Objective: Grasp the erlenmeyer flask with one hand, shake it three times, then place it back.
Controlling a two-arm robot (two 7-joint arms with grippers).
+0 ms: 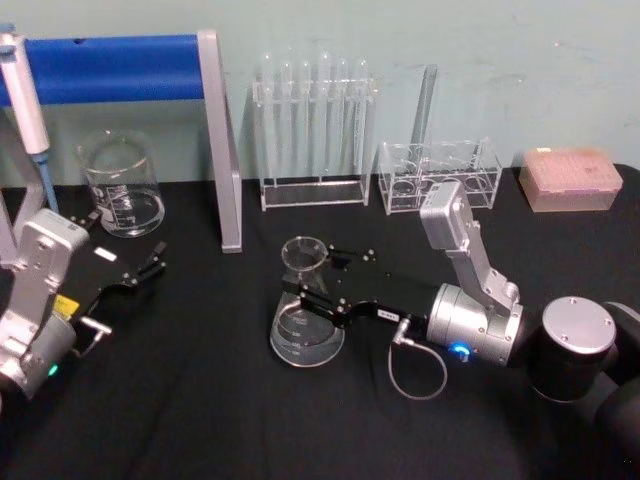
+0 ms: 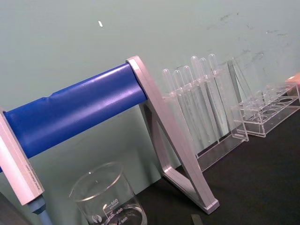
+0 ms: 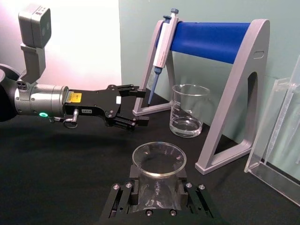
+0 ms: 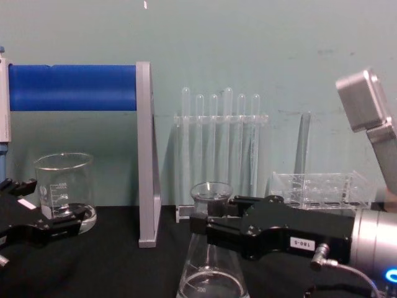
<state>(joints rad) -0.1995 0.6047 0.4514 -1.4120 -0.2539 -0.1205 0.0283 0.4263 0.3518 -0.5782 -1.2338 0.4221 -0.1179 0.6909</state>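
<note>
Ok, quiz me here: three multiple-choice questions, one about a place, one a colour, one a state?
1. Where is the clear glass conical flask? A) on the black table, neck between the black right gripper's fingers B) on a shelf C) in a sink
2. What colour is the padded bar on the grey stand? A) red B) blue C) yellow
3. The black left gripper is: A) clamping a tube B) holding cloth C) open, empty
A: fingers clasp its neck. B: plainly blue. C: fingers spread, nothing between.
</note>
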